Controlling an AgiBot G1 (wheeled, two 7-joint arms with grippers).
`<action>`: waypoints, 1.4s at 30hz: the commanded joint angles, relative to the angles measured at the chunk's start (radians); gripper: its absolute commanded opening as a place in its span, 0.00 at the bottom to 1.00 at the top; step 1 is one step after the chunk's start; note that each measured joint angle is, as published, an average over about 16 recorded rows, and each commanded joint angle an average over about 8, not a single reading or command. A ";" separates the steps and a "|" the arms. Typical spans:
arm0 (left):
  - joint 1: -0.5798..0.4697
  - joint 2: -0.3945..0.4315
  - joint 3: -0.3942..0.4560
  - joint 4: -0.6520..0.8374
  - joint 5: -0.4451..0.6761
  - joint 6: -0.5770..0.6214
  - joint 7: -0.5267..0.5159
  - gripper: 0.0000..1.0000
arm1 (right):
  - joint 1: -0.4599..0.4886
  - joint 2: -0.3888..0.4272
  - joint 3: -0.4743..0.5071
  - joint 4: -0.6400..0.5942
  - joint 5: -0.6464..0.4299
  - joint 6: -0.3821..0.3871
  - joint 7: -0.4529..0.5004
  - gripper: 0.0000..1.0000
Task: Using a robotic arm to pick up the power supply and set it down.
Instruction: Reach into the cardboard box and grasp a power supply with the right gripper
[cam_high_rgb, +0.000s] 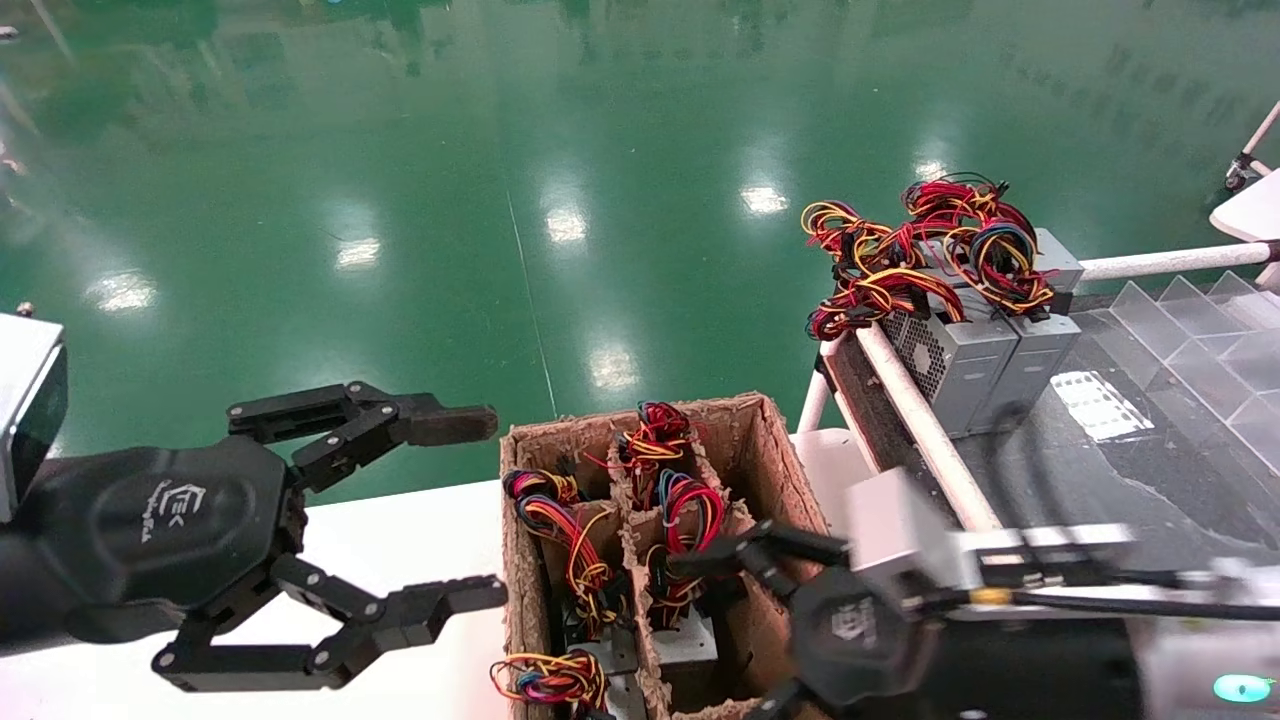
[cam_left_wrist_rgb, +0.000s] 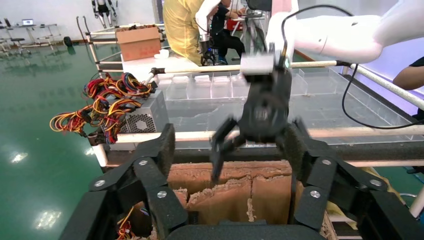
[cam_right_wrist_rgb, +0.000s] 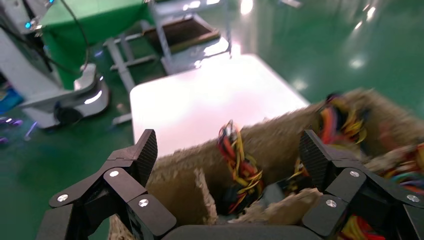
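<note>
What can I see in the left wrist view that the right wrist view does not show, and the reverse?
Only the left wrist view shows the right end effector, open above the cardboard crate, and two power supplies on the conveyor table behind.

Only the right wrist view shows the white table beside the crate, and the wire bundles inside its compartments.

Both show the crate's dividers, framed by open fingers.

Cardboard dividers (cam_high_rgb: 628, 520) and wires (cam_high_rgb: 580, 560) crowding compartments

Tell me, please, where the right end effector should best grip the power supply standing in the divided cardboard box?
Probably from above: the power supply stands upright in a narrow cell of the cardboard box, walls blocking its sides. Close the open right end effector across the grey case's top edges, beside the wire bundle.
</note>
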 joint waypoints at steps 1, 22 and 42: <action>0.000 0.000 0.000 0.000 0.000 0.000 0.000 1.00 | 0.019 -0.035 -0.030 -0.030 -0.037 -0.007 0.008 1.00; 0.000 0.000 0.000 0.000 0.000 0.000 0.000 1.00 | 0.016 -0.227 -0.103 -0.199 -0.176 0.086 -0.159 0.00; 0.000 0.000 0.000 0.000 0.000 0.000 0.000 1.00 | 0.011 -0.252 -0.092 -0.267 -0.160 0.093 -0.216 0.00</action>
